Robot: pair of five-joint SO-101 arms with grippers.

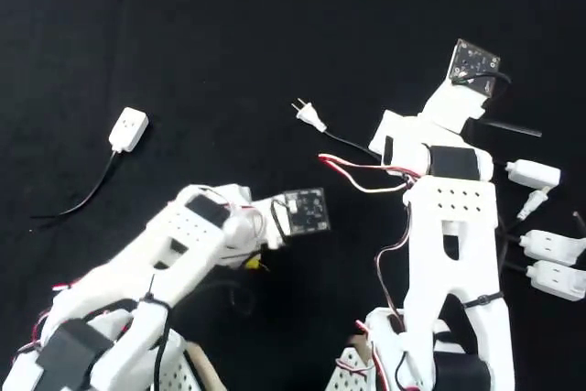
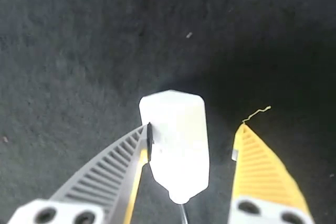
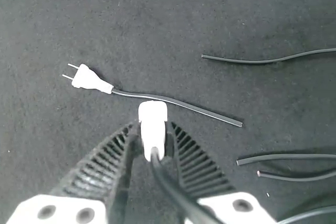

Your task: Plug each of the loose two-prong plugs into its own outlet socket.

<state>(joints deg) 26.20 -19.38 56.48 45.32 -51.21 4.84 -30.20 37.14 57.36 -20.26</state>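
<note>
In the left wrist view a white socket block [image 2: 176,140] with a thin cable lies on the black table between the fingers of my left gripper [image 2: 193,127]. The grey finger [image 2: 113,169] touches its side, while the yellow finger [image 2: 262,166] stands apart from it, so the gripper is open. My right gripper [image 3: 152,124] is shut on a small white plug [image 3: 152,121] with a black cable. Just beyond it lies a loose two-prong plug [image 3: 86,77] [image 1: 309,116] with its cable. Another white socket [image 1: 128,130] lies at the far left of the table.
Several white sockets and plugs [image 1: 549,244] with cables lie at the table's right edge beside the right arm [image 1: 453,226]. Loose black cables [image 3: 268,60] run across the mat near the right gripper. The left arm [image 1: 174,254] covers the front left.
</note>
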